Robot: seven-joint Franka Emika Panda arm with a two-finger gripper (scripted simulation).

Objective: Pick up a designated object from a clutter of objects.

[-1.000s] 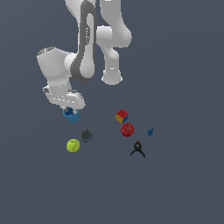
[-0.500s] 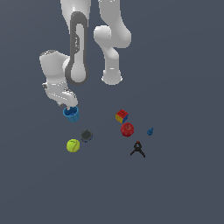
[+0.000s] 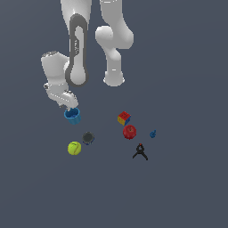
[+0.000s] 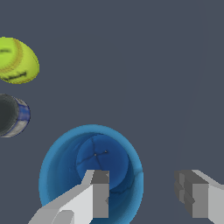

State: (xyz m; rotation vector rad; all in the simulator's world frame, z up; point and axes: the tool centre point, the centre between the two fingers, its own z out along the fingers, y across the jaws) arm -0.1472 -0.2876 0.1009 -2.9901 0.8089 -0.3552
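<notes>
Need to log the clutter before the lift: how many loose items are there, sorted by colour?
Blue: 2, the blue cup and tiny blue piece
Yellow-green: 1, tennis ball
Red: 1, round fruit
Multicoloured: 1, cube
Dark grey on top, blue side: 1, can
Black: 1, clamp
Total: 7

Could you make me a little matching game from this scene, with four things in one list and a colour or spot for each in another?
Things:
1. cup
2. ball
3. cube
4. clamp

Descriptions:
A. black, nearest the bottom of the exterior view
B. bright blue, right under the gripper
C. several colours, just above the red fruit in the exterior view
D. yellow-green, beside the dark-topped can

Pairs: 1-B, 2-D, 3-C, 4-A
</notes>
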